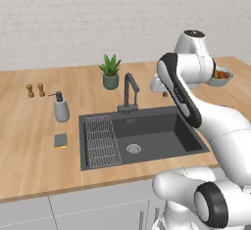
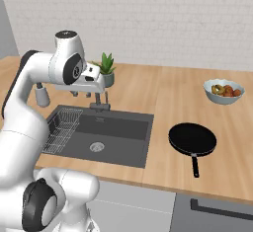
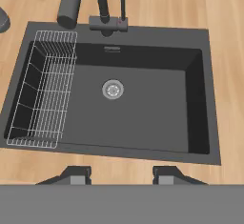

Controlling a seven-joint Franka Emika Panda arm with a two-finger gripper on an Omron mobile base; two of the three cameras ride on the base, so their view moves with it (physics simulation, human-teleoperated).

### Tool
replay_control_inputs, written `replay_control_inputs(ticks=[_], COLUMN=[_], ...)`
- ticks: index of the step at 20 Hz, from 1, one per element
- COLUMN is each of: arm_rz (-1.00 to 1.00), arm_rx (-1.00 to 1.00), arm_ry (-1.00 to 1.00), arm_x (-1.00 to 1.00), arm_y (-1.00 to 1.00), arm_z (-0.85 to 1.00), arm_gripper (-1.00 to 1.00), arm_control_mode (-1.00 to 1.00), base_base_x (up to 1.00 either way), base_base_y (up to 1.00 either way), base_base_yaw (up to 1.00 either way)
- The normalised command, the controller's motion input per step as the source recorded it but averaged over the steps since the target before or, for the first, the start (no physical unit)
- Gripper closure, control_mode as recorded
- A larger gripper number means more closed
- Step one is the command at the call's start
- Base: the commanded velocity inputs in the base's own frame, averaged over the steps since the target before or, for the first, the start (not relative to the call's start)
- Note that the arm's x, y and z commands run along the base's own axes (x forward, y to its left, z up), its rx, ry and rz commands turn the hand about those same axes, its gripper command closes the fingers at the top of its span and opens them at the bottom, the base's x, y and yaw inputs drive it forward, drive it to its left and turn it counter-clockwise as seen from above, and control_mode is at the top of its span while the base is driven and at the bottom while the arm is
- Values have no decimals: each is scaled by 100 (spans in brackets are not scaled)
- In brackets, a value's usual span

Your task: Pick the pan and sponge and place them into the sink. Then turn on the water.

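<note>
Hovering over the empty sink [image 3: 143, 118], the gripper [image 3: 121, 174] is parted and holds nothing; pan [image 2: 192, 139] sits on the surface right of it, sponge [image 1: 61, 141] left; first pick pending, likely the pan.

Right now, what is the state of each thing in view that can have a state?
Round flat black frying pan: on the counter right of the sink, not held.
Small square grey-green sponge: on the counter left of the sink.
Dark grey rectangular sink: dry, holding just its wire rack.
Dark grey gooseneck faucet: no water running.
Two-finger gripper: above the sink, jaws apart, holding nothing.
</note>
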Motion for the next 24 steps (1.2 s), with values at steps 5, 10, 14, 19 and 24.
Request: replay_control_inputs(ticks=[5,10,14,19,24], arm_rz=[0,-6,-3,0,0], arm_rx=[0,2,0,0,-1], arm_ry=[0,0,0,0,0], arm_x=[-53,-77,-49,-22,-1], arm_y=[-12,-38,-56,-70,-87], arm_z=[-6,-10,-19,-21,-24], arm_gripper=[-100,-100,-100,-100,-100], arm_control_mode=[-100,-100,-100,-100,-100], base_base_x=[0,0,0,0,0], base_base_y=[0,0,0,0,0], base_base_yaw=[0,0,0,0,0])
